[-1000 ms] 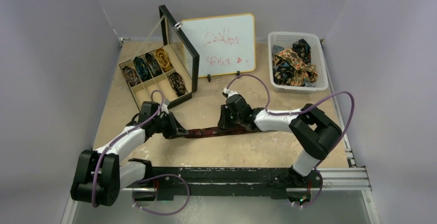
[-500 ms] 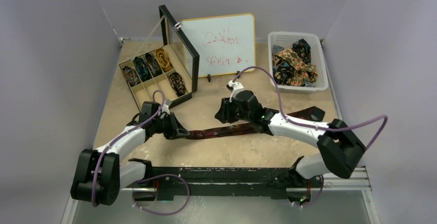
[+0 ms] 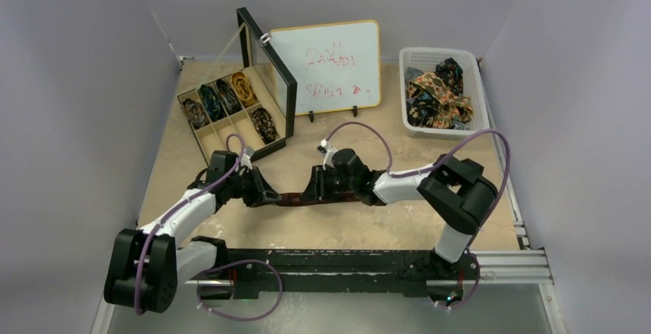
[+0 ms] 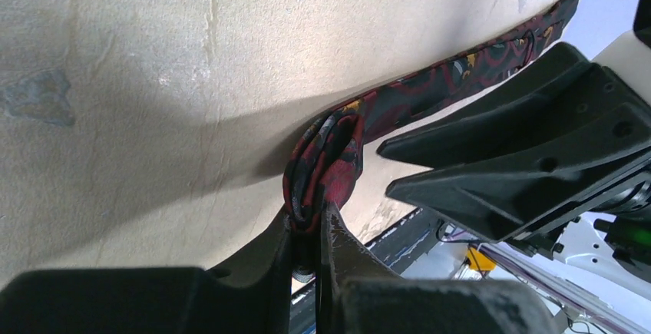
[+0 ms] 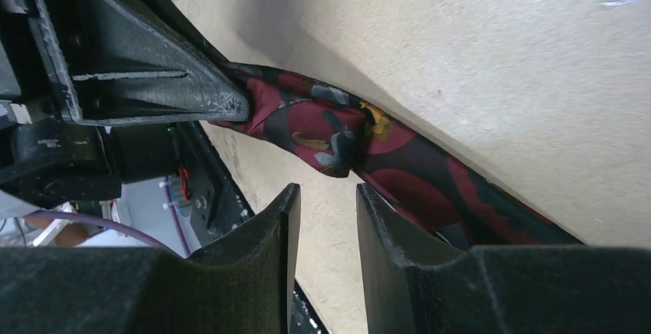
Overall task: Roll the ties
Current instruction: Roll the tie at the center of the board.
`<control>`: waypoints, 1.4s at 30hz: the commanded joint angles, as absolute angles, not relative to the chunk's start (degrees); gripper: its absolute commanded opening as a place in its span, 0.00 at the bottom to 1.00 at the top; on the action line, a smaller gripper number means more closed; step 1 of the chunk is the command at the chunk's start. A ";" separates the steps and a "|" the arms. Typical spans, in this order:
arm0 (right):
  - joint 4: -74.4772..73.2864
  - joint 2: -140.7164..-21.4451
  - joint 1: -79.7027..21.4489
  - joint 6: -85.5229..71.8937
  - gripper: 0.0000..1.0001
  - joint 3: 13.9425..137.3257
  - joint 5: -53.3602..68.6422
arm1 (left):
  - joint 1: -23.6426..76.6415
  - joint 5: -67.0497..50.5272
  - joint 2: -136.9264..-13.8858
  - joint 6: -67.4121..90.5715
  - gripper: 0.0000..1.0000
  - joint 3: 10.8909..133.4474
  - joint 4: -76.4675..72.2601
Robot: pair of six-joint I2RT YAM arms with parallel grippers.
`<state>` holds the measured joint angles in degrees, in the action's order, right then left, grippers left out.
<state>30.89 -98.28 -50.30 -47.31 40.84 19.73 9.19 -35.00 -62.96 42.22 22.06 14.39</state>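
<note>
**A:** What's on the left?

**B:** Far left at the back I see the open compartment box [image 3: 187, 119], with rolled ties [image 3: 228, 94] in its slots. In front of it my left gripper [image 3: 265, 194] [image 4: 311, 219] is pinched tight on the folded end of the maroon tie [image 3: 295, 198] [image 4: 430, 88] [image 5: 430, 169].

**A:** And the tie itself?

**B:** It lies flat on the table [image 3: 345, 226], a short dark strip running from that pinch across to my right gripper [image 3: 313, 188] [image 5: 326, 196].

**A:** Is that one gripping?

**B:** No. It sits low by the tie with its jaws a narrow gap apart and only bare table between them. On its wrist view the fold is just beyond the fingertips.

**A:** Farther right?

**B:** There's a white basket [image 3: 482, 96] at the back, with loose ties [image 3: 437, 92] heaped in it.
</note>
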 commanded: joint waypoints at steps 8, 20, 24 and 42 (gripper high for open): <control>31.82 -104.45 -52.12 -48.50 0.30 46.84 22.80 | 9.76 -33.58 -62.23 40.87 0.00 24.08 14.41; 25.24 -106.66 -52.12 -47.83 0.15 48.68 19.34 | 9.74 -32.20 -61.87 40.92 0.00 24.34 14.99; 25.79 -101.58 -52.12 -47.25 0.28 48.56 18.71 | 9.76 -31.93 -62.12 40.87 0.00 24.43 15.16; 20.97 -105.23 -52.35 -45.27 0.20 52.01 13.78 | 9.76 -32.10 -62.22 40.87 0.00 24.52 15.00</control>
<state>21.98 -105.08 -52.07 -46.35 50.92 15.44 9.52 -32.51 -62.76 42.17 22.39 15.55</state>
